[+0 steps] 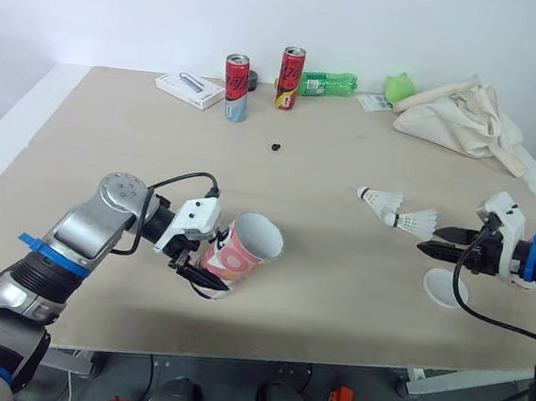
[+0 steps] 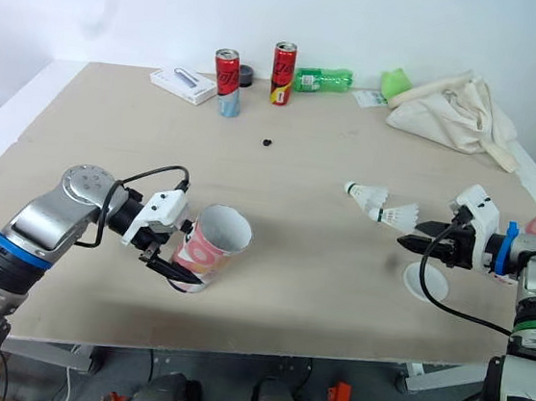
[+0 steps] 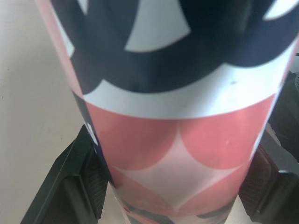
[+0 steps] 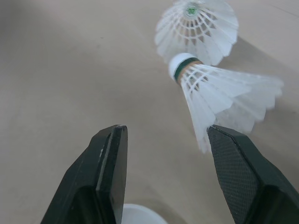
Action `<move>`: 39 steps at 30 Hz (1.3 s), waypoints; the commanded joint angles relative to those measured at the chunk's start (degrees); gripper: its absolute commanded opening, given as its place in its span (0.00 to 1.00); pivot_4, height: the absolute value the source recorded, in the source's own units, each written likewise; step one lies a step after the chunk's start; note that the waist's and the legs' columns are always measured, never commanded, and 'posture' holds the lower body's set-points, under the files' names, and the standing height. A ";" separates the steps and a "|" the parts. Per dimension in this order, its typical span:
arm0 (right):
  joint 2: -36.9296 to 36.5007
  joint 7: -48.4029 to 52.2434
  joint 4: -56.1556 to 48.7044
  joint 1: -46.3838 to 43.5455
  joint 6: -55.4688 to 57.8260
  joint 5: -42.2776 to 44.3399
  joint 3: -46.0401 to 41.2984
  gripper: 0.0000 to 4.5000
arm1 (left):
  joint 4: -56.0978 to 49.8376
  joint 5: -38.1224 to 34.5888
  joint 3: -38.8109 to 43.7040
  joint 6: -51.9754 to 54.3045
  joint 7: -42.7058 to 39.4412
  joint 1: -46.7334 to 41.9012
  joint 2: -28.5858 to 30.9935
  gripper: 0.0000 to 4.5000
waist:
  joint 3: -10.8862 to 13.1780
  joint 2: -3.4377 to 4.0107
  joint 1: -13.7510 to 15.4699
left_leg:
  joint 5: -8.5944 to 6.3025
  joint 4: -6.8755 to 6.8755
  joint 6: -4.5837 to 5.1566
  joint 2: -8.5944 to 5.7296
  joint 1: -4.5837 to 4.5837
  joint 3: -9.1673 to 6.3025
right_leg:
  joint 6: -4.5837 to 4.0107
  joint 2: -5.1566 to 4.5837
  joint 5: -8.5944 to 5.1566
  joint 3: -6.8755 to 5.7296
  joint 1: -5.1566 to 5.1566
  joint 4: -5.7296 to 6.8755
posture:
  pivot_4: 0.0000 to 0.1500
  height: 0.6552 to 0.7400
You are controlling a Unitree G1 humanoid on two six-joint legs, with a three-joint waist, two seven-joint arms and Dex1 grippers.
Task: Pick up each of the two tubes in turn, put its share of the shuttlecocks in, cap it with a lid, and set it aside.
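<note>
Holding the tube [image 1: 246, 252], left hand [image 1: 207, 273] sits near the table [image 1: 333, 310] edge; right hand [image 1: 429, 239] wide.

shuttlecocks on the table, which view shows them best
The right wrist view: the nearer shuttlecock and the farther shuttlecock lie close ahead of the open right gripper, feathers and the nearer cork plain. Both eye views show them from afar, lying on the table just ahead of that gripper.

left arm [image 1: 79, 229]: silver-grey shell, blue tape bands, black cable looping off the wrist | left gripper [image 1: 209, 277]: white housing, black fingers [image 3: 77, 186] | right gripper [image 1: 430, 240]: same deal, grippy textured pads [image 4: 233, 161], blue band at its 3 o'clock
</note>
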 commanded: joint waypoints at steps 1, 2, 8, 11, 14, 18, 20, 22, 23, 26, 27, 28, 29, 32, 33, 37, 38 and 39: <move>-2.25 0.49 -6.63 2.48 2.65 2.86 -2.68 0.66 | 0.20 0.02 0.52 -0.61 0.29 -0.13 -0.47 0.71 | 0.00 0.00 0.01 | 0.00 0.00 0.00 0.00 0.00 0.01 | 0.00 0.00 0.00 0.00 0.00 0.00 | 1.00 0.91; -2.48 0.54 -8.30 3.54 3.40 3.45 -2.94 0.66 | 0.27 0.03 0.50 -0.62 0.30 -0.16 -0.52 0.71 | 0.00 0.00 0.02 | 0.00 0.01 0.00 0.00 0.01 0.00 | 0.00 0.00 0.00 0.00 0.01 0.00 | 1.00 0.91; -3.15 -0.95 -17.63 10.34 6.99 5.98 -4.32 0.66 | 0.42 0.05 0.38 -0.69 0.28 -0.07 -0.80 0.71 | 0.00 0.01 0.06 | 0.00 0.02 0.00 -0.01 0.02 0.00 | 0.04 -0.01 -0.01 0.00 0.02 0.00 | 1.00 0.91; -3.21 -2.61 -18.33 11.78 7.10 5.78 -4.35 0.66 | 0.88 0.22 0.26 -0.79 0.21 -0.39 -1.06 0.71 | -0.01 0.01 0.08 | 0.00 0.02 0.00 -0.01 0.05 0.00 | 0.10 -0.01 -0.06 0.00 0.04 0.00 | 1.00 0.91; -4.22 -3.62 -17.22 11.96 6.94 6.03 -5.19 0.66 | 0.77 0.19 0.31 -0.72 0.09 -0.42 -1.01 0.71 | -0.01 0.01 0.10 | 0.00 0.04 0.01 -0.02 0.06 0.00 | 0.26 -0.02 -0.23 0.00 0.07 0.00 | 1.00 0.91; -5.53 -5.11 -14.26 10.48 5.44 5.66 -5.69 0.66 | 0.54 0.14 0.38 -0.66 0.00 -0.19 -0.71 0.71 | -0.01 0.01 0.10 | 0.00 0.04 0.01 -0.04 0.06 0.03 | 0.27 -0.04 -0.23 0.04 0.06 0.00 | 1.00 0.91; -5.39 -7.25 -11.34 8.41 3.73 4.62 -5.36 0.66 | 0.45 0.12 0.44 -0.63 -0.08 -0.04 -0.52 0.71 | -0.01 0.01 0.05 | 0.00 0.04 0.01 -0.04 0.07 0.04 | 0.27 -0.04 -0.23 0.05 0.06 -0.01 | 1.00 0.91; -4.09 -10.34 -7.04 4.97 1.28 3.07 -4.39 0.66 | 0.51 0.16 0.45 -0.70 -0.13 0.00 -0.40 0.71 | -0.01 0.01 0.02 | 0.00 0.04 0.01 -0.04 0.09 0.07 | 0.26 -0.04 -0.23 0.08 0.06 -0.01 | 1.00 0.91; -3.30 -10.93 -5.17 3.49 0.45 2.61 -3.77 0.66 | 0.61 0.21 0.41 -0.70 -0.14 -0.10 -0.45 0.71 | -0.01 0.02 0.01 | 0.00 0.04 0.01 -0.04 0.12 0.10 | 0.25 -0.03 -0.22 0.12 0.07 -0.01 | 1.00 0.91; -1.25 -11.45 -0.76 0.12 -1.00 1.42 -2.24 0.66 | 0.80 0.23 0.34 -0.62 -0.09 -0.44 -0.68 0.71 | -0.01 0.01 -0.04 | 0.01 0.04 0.02 -0.02 0.16 0.12 | 0.23 -0.01 -0.21 0.14 0.09 -0.01 | 1.00 0.91; -0.57 -11.74 0.59 -0.90 -1.65 0.95 -1.81 0.66 | 0.80 0.24 0.34 -0.65 -0.08 -0.47 -0.71 0.71 | -0.01 0.01 -0.04 | 0.01 0.04 0.02 -0.02 0.16 0.12 | 0.23 -0.01 -0.21 0.14 0.10 -0.01 | 1.00 0.91; 0.09 -11.71 1.82 -1.88 -2.01 0.65 -1.40 0.66 | 0.78 0.24 0.34 -0.67 -0.09 -0.48 -0.71 0.71 | 0.00 0.01 -0.05 | 0.01 0.04 0.02 -0.02 0.16 0.12 | 0.23 -0.01 -0.21 0.14 0.10 -0.01 | 1.00 0.91; 0.51 -11.63 2.82 -2.61 -2.43 0.41 -1.10 0.66 | 0.76 0.24 0.34 -0.68 -0.10 -0.48 -0.71 0.71 | -0.01 0.01 -0.05 | 0.01 0.04 0.02 -0.02 0.15 0.13 | 0.24 -0.01 -0.21 0.15 0.10 -0.02 | 1.00 0.91; 1.56 -10.85 4.84 -4.17 -2.89 -0.03 -0.34 0.66 | 0.61 0.19 0.46 -0.47 0.06 -0.41 -0.70 0.71 | -0.01 0.01 0.00 | -0.01 0.03 0.04 -0.03 0.12 0.14 | 0.23 -0.03 -0.19 0.17 0.07 -0.02 | 1.00 0.91; 1.78 -10.45 5.06 -4.32 -3.33 -0.10 -0.14 0.66 | 0.45 0.13 0.56 -0.37 0.08 -0.33 -0.59 0.71 | -0.01 0.02 0.00 | -0.03 0.03 0.07 -0.04 0.11 0.15 | 0.18 -0.04 -0.13 0.17 0.07 -0.02 | 1.00 0.91; 2.68 -10.72 6.72 -5.33 -3.62 -0.61 0.26 0.66 | -0.20 -0.08 0.94 0.02 0.30 0.28 -0.05 0.71 | -0.01 0.01 -0.02 | -0.08 0.02 0.15 -0.05 0.10 0.17 | 0.04 -0.05 -0.03 0.17 0.07 -0.05 | 1.00 0.91; 3.11 -10.50 7.03 -5.54 -3.72 -0.52 0.29 0.66 | -0.30 -0.08 1.00 0.06 0.37 0.45 0.11 0.71 | -0.01 0.01 -0.04 | -0.08 0.02 0.15 -0.05 0.10 0.16 | 0.04 -0.05 -0.03 0.17 0.07 -0.06 | 1.00 0.91; 3.54 -10.47 7.23 -5.69 -3.92 -0.52 0.35 0.66 | -0.37 -0.08 1.03 0.04 0.41 0.56 0.21 0.71 | -0.01 0.01 -0.04 | -0.08 0.02 0.15 -0.04 0.10 0.16 | 0.03 -0.04 -0.03 0.17 0.07 -0.06 | 1.00 0.91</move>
